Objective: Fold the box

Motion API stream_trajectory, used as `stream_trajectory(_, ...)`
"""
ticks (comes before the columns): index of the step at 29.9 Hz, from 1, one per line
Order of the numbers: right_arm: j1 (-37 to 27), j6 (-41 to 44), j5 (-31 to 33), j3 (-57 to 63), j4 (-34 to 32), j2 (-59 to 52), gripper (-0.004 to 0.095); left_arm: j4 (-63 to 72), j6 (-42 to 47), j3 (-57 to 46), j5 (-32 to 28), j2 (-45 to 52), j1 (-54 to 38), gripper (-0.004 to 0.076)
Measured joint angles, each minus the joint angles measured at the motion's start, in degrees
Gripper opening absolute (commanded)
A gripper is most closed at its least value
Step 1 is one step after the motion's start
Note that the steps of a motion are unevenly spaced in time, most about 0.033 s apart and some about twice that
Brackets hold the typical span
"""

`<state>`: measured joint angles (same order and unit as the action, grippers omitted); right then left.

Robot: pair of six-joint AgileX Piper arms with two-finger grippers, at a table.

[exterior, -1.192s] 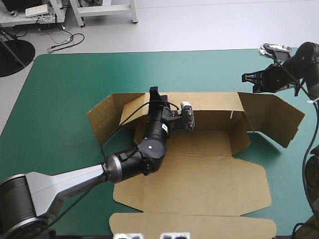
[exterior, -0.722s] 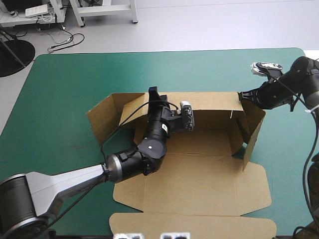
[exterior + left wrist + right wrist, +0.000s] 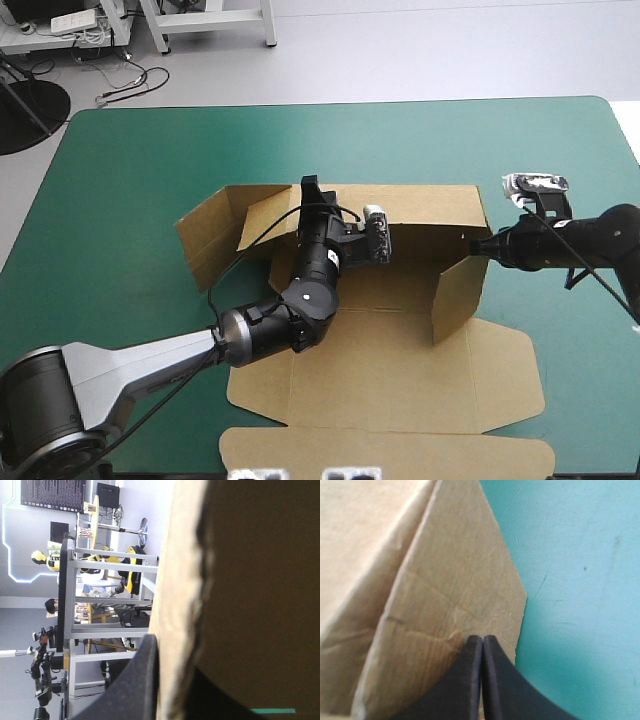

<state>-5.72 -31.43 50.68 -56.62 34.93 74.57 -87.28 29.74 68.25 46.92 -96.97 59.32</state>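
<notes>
Item: box (image 3: 400,370), brown board, partly raised, lying at the middle of the worktop (image 3: 130,180) on its teal-green cover. Rear wall (image 3: 430,205) upright. Lid panel (image 3: 390,455) flat at the near edge. Left end flap (image 3: 205,235) splayed outward at a slant. Right end flap (image 3: 455,295) standing on edge, turned inward across the tray's right end. Left pincer (image 3: 311,190): set over the top edge of the rear wall toward its left part and clamped on the board; in the left wrist view the black fingers stand one on each side of the board's pale cut edge. Right pincer (image 3: 482,639): fingers closed together into a single point, holding nothing, the tip touching the outer face of the right end flap near its top. Change since the earlier frames: the right end flap, first spread outward to the right, then half turned, has swung in over the base; the right pincer has come down and inward from near the worktop's far right corner; the left pincer and rear wall are unmoved.
</notes>
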Motion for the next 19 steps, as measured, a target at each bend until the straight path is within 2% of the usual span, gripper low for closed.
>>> stream_trajectory(5,0.00,-3.96,-4.35,5.03,2.44,-4.67,-0.0020,-1.58,0.00,0.17,1.02,-1.46,0.00,-0.0010)
stream_trajectory(12,0.00,-18.23,-13.36,13.99,12.97,-7.06,-0.0010,-1.88,0.00,0.24,1.20,-1.61,0.00,-0.0010)
stream_trajectory(14,0.00,-21.35,-13.59,14.89,13.89,-7.06,0.0035,-1.96,0.00,0.24,1.20,-1.61,0.00,-0.0010)
stream_trajectory(19,0.00,-23.17,-12.48,14.84,12.54,-7.37,0.0291,-2.97,0.23,0.24,1.62,-1.72,0.00,-0.0009)
